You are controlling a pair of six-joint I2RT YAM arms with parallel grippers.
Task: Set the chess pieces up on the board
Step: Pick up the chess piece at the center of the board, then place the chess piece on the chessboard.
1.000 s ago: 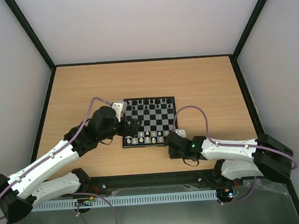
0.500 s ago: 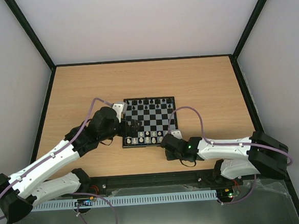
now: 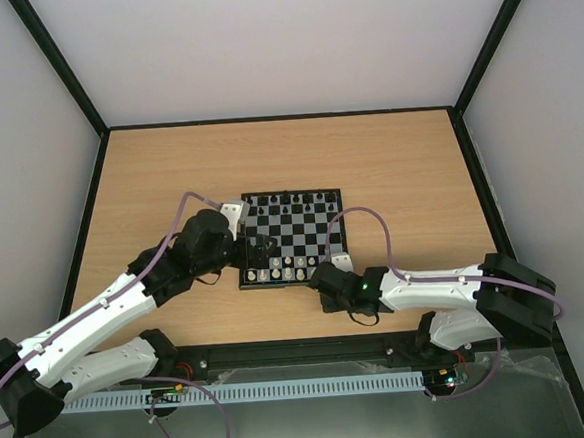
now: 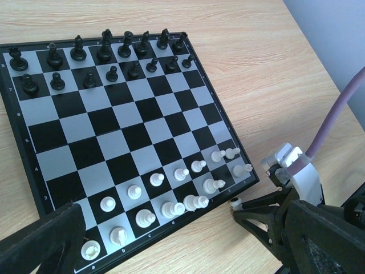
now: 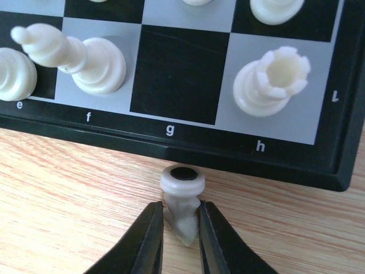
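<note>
Shifted toward 9 o'clock, right gripper (image 5: 181,214) pinches a white piece (image 5: 182,181) beside the board (image 5: 114,140); next it likely needs standing on empty g1 (image 5: 174,74).

Overhead from behind, left wrist over shared board (image 4: 125,142), right wrist close-up of edge

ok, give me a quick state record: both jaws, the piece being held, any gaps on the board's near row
right jaws: shut on small white plastic chess piece, off the board by the g file, base toward the board
left jaws: open, empty, over the board's near-left part
board: small black-and-grey chessboard
gap: g1 square empty
white rook: on h1
black pieces: on the two far rows
</note>
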